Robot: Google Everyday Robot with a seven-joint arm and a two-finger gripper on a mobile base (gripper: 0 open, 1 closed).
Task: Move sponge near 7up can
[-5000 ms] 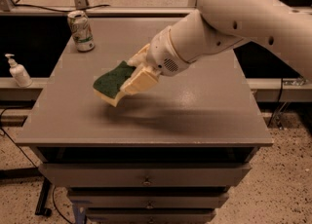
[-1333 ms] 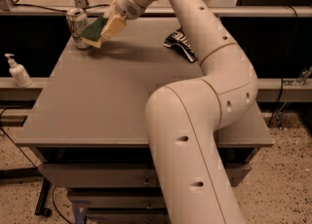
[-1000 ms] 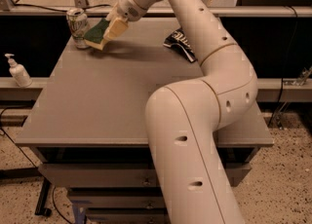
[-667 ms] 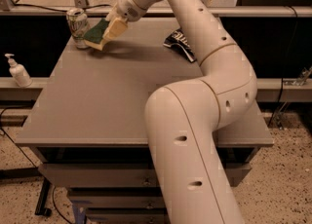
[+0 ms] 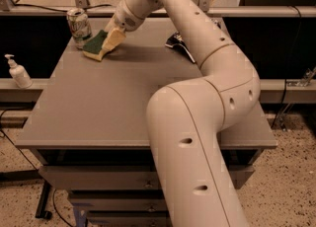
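Observation:
The sponge (image 5: pixel 95 46), dark green on top with pale yellow foam below, lies low at the far left of the grey table (image 5: pixel 118 102), its left end close beside the 7up can (image 5: pixel 79 25). The dented silver-green can stands upright at the table's far left corner. My gripper (image 5: pixel 112 38) is at the sponge's right end, its pale fingers opening to let go of that end. The long white arm reaches in from the lower right and over the table.
A dark blue chip bag (image 5: pixel 179 43) lies at the far middle-right of the table, partly behind the arm. A white pump bottle (image 5: pixel 18 72) stands on a ledge left of the table. Rails run behind the table.
The gripper has lowered the sponge down to the table surface beside the can. The can and the bag have not moved.

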